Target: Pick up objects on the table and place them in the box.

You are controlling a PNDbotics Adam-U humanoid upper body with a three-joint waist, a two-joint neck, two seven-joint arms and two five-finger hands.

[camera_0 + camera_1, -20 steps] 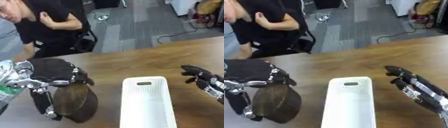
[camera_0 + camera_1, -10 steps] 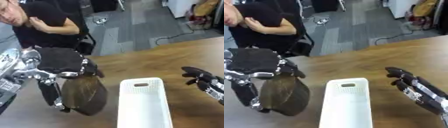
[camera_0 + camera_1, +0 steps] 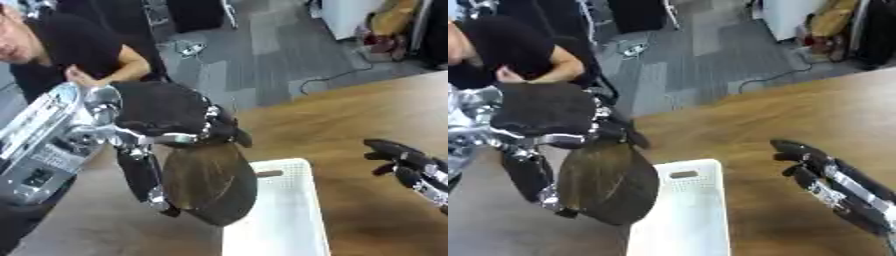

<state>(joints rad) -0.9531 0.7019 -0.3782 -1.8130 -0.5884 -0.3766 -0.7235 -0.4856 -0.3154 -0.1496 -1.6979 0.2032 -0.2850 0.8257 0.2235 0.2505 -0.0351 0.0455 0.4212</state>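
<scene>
Here the left hand (image 3: 166, 120) holds a dark brown oval object (image 3: 210, 182) over the white box (image 3: 280, 220)

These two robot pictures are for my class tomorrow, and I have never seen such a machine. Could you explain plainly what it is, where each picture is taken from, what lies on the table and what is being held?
This is a humanoid upper body, steered by a person, with two arms ending in fingered hands. Both pictures come from the two eyes of one camera in its head, looking down, so they show the same moment. On the wooden table lies a white perforated box. The left hand, black with silver joints, has its fingers curled round a dark brown rounded object, which hangs over the box's left edge; what the object is cannot be made out. The right hand shows at the right, fingers fairly straight and holding nothing. A person sits beyond the table, touching nothing on it.
</scene>
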